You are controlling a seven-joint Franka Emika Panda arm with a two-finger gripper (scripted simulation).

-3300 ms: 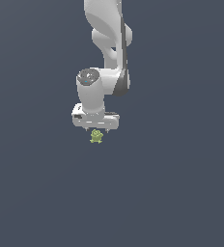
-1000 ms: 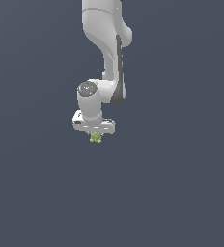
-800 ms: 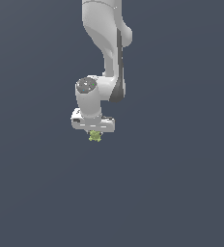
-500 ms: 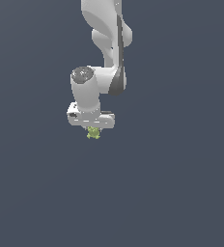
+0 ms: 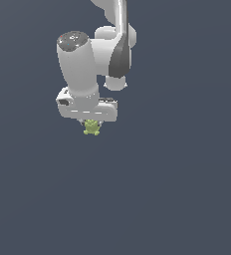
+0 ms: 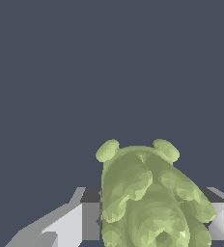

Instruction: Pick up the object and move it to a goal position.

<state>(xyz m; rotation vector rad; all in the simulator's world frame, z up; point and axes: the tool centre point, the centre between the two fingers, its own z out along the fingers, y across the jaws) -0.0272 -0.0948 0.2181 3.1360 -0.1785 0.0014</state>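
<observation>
The object is a tiny yellow-green lumpy frog-like figurine. In the exterior view it hangs just under the white gripper, held between the fingers. In the wrist view the figurine fills the space between the two grey-white fingers, which press on both of its sides. The gripper is shut on it. The fingertips show just below the hand in the exterior view.
The white arm rises from the hand out of the exterior view's upper edge. Everything around is a plain dark grey-blue background with no other objects or marker showing.
The arm has lifted the figurine upward and toward the exterior view's left, with the hand appearing larger. The gripper stays shut on the figurine throughout.
</observation>
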